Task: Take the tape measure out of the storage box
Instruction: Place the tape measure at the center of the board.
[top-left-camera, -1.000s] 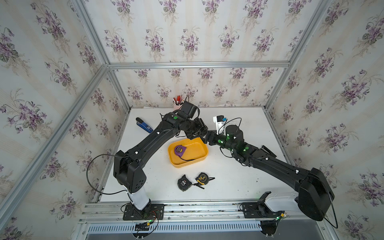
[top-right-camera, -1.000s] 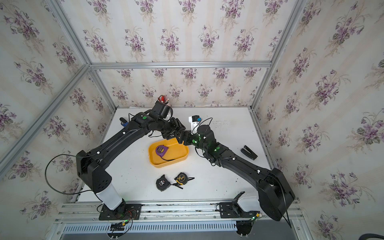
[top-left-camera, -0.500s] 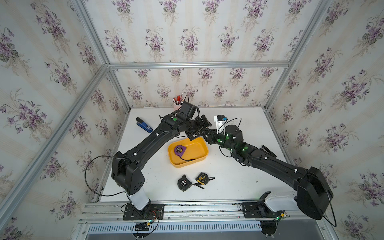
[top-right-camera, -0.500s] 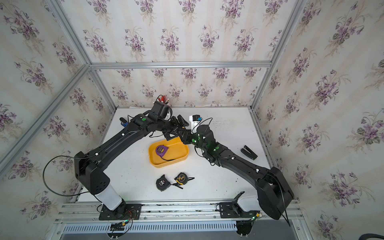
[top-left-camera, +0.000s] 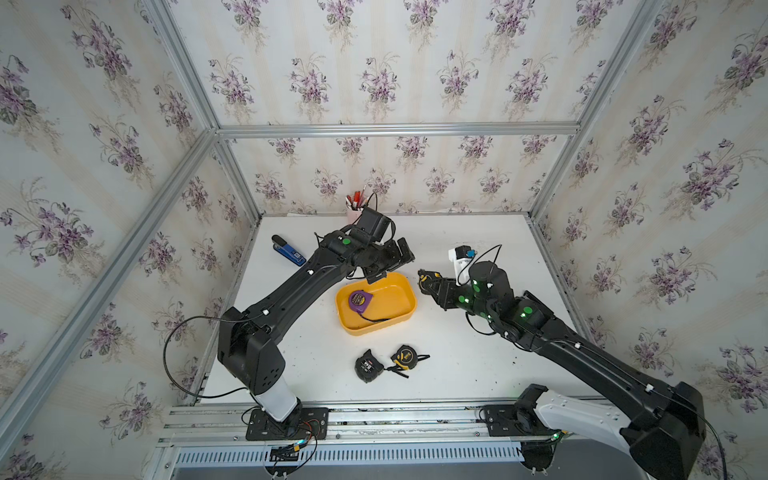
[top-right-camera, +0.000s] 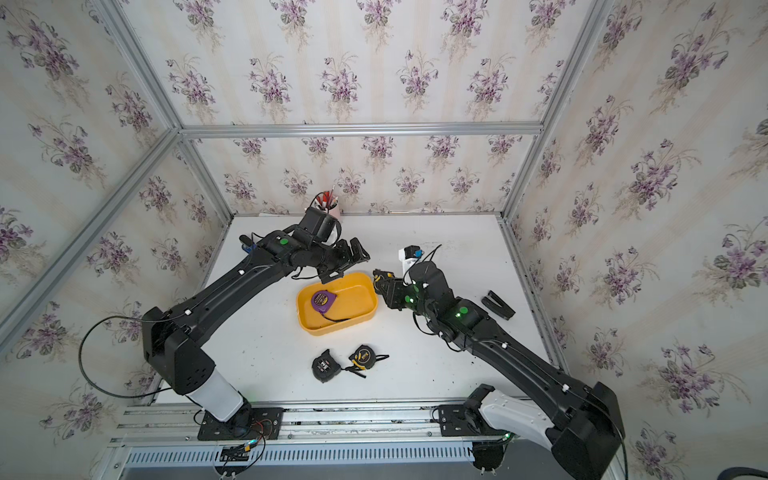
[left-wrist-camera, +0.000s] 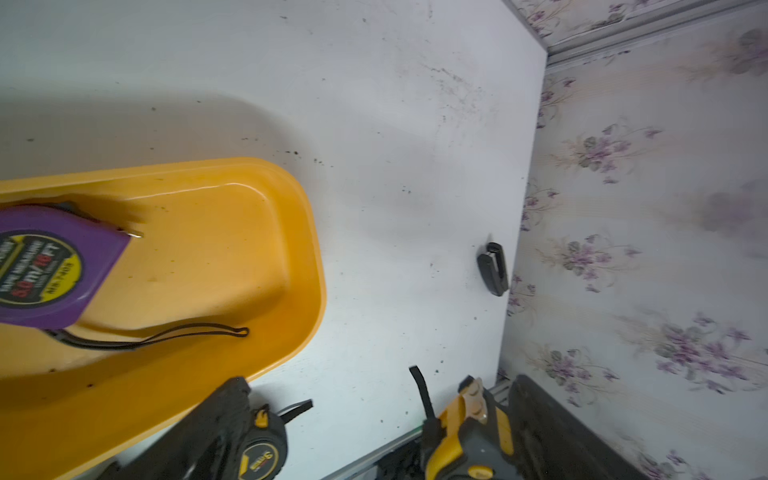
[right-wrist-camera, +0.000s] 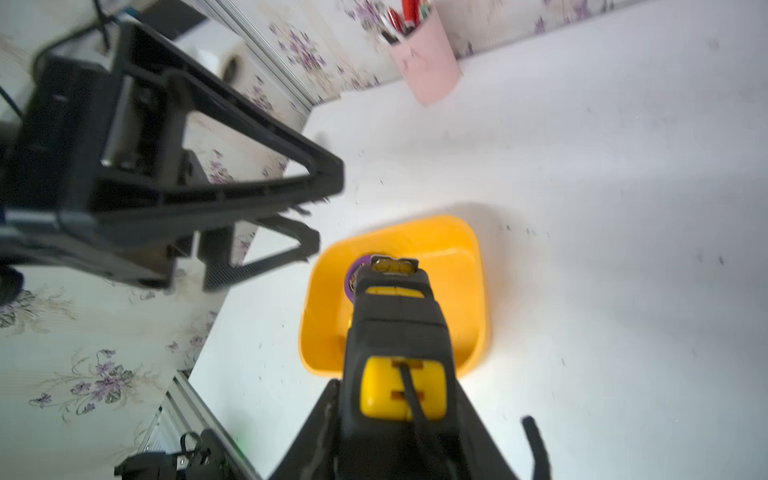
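1. Right wrist view: black-and-yellow tape measure (right-wrist-camera: 397, 328) is sitting clamped in right gripper (top-left-camera: 430, 284), just beside storage box (top-left-camera: 376, 328).
2. Purple tape measure (top-left-camera: 360, 300) is lying inside the box.
3. Left gripper (top-left-camera: 390, 262) is hovering over the box's far rim, jaws spread wide.

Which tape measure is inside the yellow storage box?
The purple tape measure, alone in the storage box. A black tape measure and a yellow-labelled tape measure lie on the table outside it; the right end effector grips a fourth tape measure.
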